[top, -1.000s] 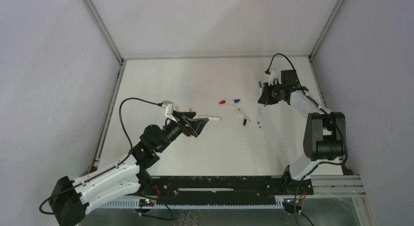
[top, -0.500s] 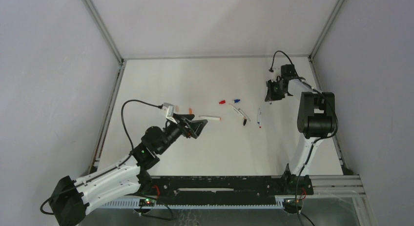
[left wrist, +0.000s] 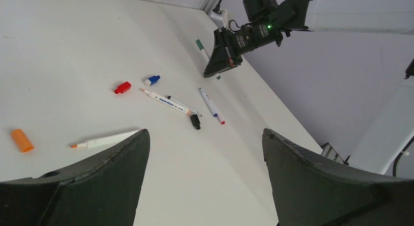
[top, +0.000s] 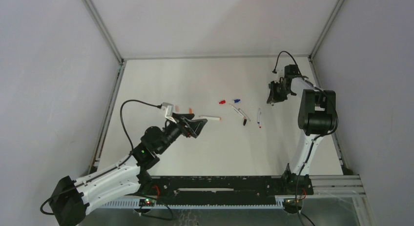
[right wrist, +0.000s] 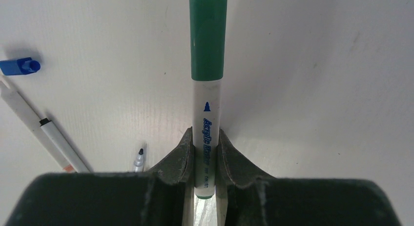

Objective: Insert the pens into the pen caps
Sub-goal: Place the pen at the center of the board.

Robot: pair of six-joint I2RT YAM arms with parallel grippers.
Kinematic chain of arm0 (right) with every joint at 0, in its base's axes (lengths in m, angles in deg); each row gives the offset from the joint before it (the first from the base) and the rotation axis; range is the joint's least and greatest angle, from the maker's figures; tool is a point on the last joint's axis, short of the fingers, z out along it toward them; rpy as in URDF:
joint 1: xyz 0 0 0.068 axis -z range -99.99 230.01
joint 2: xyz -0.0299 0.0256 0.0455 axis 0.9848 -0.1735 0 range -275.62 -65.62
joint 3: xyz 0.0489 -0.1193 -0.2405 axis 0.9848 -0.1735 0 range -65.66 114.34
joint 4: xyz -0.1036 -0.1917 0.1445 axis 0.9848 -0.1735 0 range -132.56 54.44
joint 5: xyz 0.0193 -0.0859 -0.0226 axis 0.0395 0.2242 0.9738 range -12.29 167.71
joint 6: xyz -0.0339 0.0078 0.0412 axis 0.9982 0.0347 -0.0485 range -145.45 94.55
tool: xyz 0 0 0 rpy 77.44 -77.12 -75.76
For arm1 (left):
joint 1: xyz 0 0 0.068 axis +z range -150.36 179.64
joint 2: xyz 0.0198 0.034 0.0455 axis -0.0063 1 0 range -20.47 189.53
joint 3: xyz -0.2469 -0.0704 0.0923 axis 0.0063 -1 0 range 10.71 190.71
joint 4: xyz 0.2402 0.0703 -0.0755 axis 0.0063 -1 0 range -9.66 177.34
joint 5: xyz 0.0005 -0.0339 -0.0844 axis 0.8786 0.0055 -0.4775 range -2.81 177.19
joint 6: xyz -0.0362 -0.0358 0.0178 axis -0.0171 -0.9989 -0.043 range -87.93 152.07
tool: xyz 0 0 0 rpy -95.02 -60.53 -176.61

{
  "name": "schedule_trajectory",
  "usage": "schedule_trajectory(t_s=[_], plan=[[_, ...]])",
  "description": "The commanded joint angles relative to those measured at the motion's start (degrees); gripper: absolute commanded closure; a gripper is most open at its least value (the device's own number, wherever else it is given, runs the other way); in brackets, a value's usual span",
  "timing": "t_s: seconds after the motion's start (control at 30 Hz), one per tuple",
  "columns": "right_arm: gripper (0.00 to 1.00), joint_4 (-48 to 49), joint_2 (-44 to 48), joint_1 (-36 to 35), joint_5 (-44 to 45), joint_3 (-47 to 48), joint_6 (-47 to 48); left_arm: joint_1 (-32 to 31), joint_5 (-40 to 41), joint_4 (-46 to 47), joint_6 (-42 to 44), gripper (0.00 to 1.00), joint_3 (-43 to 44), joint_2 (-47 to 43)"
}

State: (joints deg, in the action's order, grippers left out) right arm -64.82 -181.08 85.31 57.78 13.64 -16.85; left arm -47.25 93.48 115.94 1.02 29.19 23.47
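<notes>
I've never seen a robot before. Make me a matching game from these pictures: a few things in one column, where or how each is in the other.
Things:
1. green-capped pen
2. orange cap
3. red cap
4. left pincer

States:
A. open, holding nothing
B. lying next to the blue cap
C. clamped in the right pincer
D. lying just beyond the tip of the orange-tipped pen

Pairs: 1-C; 2-D; 3-B; 4-A

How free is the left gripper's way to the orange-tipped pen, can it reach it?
Probably yes: the left gripper is open and empty, and the orange-tipped pen lies just ahead of it, with nothing between.
</notes>
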Motion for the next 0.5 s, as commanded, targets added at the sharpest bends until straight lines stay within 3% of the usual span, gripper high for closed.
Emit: schedule_trajectory(t_s=[0.0, 0.47], plan=[[0.81, -2.3, -0.6, 1.1, -2.7, 1.7, 0.3, 0.4, 0.1, 2.3, -0.8, 0.11, -1.1, -0.7], [0.69, -3.9, 1.1, 4.1, -7.4, 1.8, 1.5, 0.5, -0.5, 2.2, -1.6, 0.11, -1.2, -2.1]])
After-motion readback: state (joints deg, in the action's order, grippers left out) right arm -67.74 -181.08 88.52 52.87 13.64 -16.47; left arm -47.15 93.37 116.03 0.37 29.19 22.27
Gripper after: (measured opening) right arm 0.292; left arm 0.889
